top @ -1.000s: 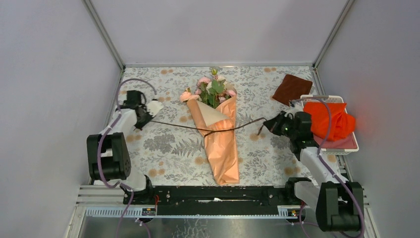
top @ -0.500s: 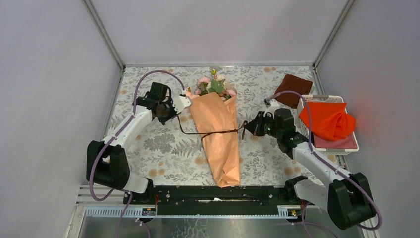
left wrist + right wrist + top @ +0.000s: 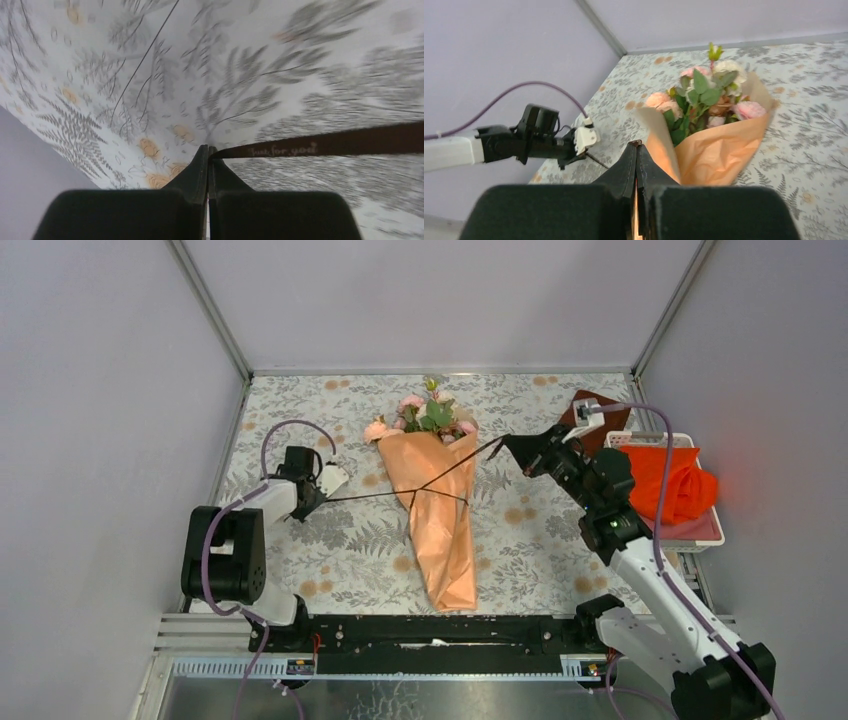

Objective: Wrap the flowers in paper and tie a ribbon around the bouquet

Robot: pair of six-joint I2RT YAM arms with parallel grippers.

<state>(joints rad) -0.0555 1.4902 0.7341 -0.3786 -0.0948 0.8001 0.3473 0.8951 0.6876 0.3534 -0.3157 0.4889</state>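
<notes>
In the top view, the bouquet (image 3: 435,510) lies mid-frame on the counter (image 3: 540,540), with the flowers (image 3: 425,418) toward the top. The ribbon (image 3: 365,496) runs taut from the left claw (image 3: 322,492), crosses on the paper (image 3: 450,560) and climbs to the right claw (image 3: 505,441) at upper right. The two pulls are uneven, so I judge the crossing could slide down the cone, or the whole bouquet could be dragged sideways.

In the left wrist view, the fingers are pressed together with the ribbon pinched only at their very tips. With so little in the grip, a harder tug could slip it free.

In the right wrist view, the fingers are together. I can't see the ribbon between them here, though the top view shows it ending at that tip, so I take it as clamped. The bouquet sits centre-right just beyond the tip, and cinching too hard could crush the paper.
</notes>
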